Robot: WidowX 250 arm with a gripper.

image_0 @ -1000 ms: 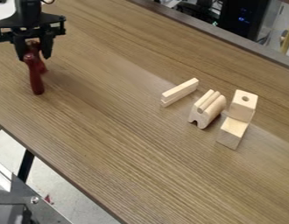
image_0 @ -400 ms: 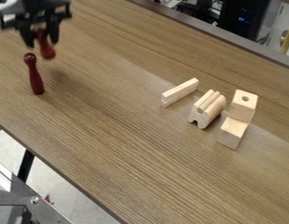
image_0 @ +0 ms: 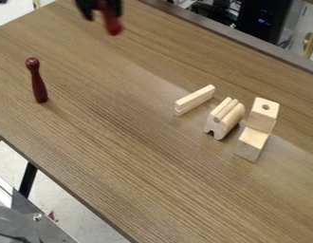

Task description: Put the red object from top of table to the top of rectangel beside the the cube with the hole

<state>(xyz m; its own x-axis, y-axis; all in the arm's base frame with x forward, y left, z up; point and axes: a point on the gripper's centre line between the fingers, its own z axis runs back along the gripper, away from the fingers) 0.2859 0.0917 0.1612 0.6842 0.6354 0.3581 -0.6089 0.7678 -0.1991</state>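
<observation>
1. Camera view, far side, left of centre: the black two-finger tool (image_0: 103, 10) pinches a glossy, slender red pin (image_0: 113, 24) above the desk (image_0: 140, 156); its lower end hangs free, presumably for standing it upright.
2. Left: a second glossy red pin (image_0: 37, 80).
3. Right: the pale wooden rectangular block (image_0: 250, 148) has bare top beside the pale holed cube (image_0: 262, 120), likely the landing spot.

So on the table (image_0: 140, 175), going off the middle block (image_0: 224, 118): strip (image_0: 195, 98) near its 10 o'clock, cube (image_0: 263, 116) on the rectangle (image_0: 250, 146) around 4ish, pin (image_0: 37, 81) well apart toward 9 or 10.
</observation>
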